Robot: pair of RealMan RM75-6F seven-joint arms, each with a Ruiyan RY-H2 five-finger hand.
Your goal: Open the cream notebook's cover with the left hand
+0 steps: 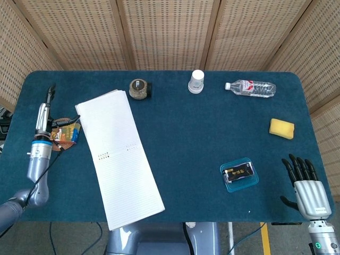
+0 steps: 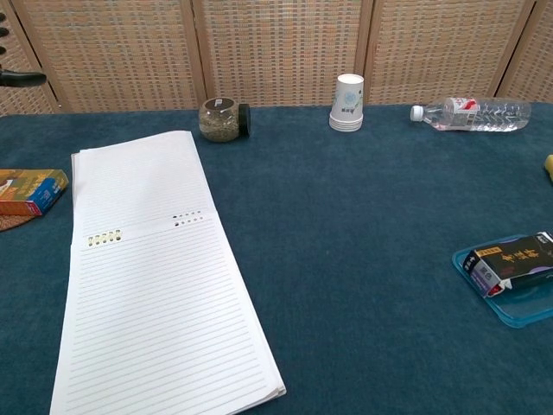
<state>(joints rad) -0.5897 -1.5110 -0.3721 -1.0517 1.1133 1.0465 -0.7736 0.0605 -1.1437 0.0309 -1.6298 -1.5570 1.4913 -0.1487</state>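
Observation:
The cream notebook (image 1: pixel 119 156) lies open and flat on the blue table, its lined pages facing up. The turned-over cover (image 1: pixel 106 119) stretches away toward the jar; in the chest view the notebook (image 2: pixel 147 285) fills the lower left. My left hand (image 1: pixel 42 117) is raised edge-on at the table's left side, left of the notebook and apart from it, fingers straight and holding nothing. Only dark fingertips (image 2: pixel 22 78) of it show in the chest view. My right hand (image 1: pixel 308 186) is raised open at the front right corner, empty.
A jar (image 1: pixel 139 88), a paper cup (image 1: pixel 196 81) and a water bottle (image 1: pixel 251 87) line the far edge. A yellow sponge (image 1: pixel 281 128) sits at right. A blue tray (image 1: pixel 251 181) holds a black box. A small orange box (image 1: pixel 62 131) sits beside my left hand.

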